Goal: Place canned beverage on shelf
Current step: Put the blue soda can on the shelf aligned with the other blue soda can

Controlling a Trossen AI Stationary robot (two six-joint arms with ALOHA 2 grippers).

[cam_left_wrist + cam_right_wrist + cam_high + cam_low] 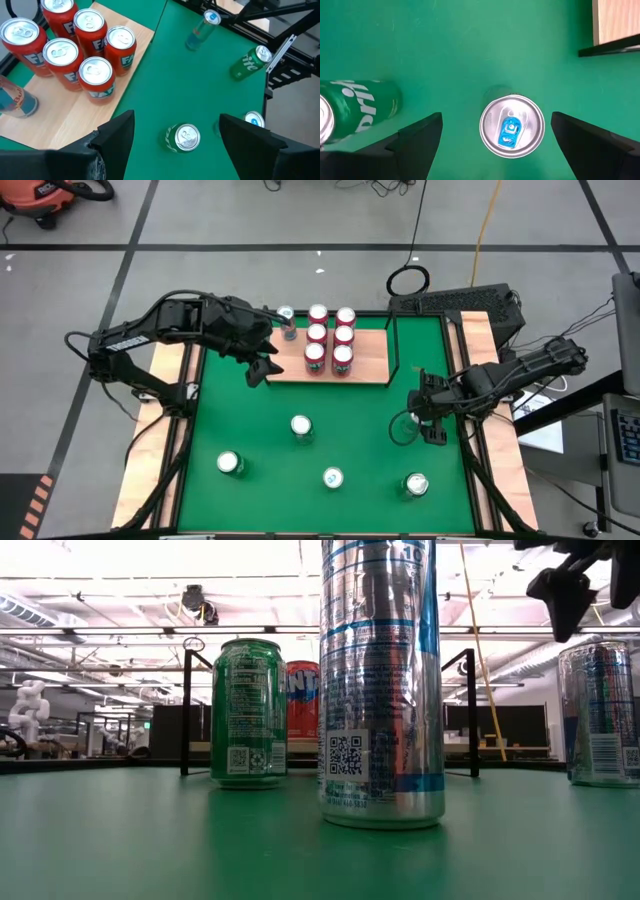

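A silver canned beverage with a blue tab (512, 126) stands upright on the green mat (360, 420), near its right edge. My right gripper (496, 119) hangs open just above it, pointing steeply down, one finger out to each side of the can's top and neither touching; in the low view the fingers (565, 590) end above this can (600, 710). The shelf (370, 370) lies at the mat's far middle and bears several red cans (330, 338) and a slim can (288, 320). My left gripper (262, 368) waits open over the shelf's near left corner.
More cans stand on the mat: a green one (301, 426) at the middle, others at the near left (230, 464), near middle (332, 478) and near right (416, 484). A green can (355, 107) stands close to the silver one. The shelf's black rail (392, 345) rises at its right side.
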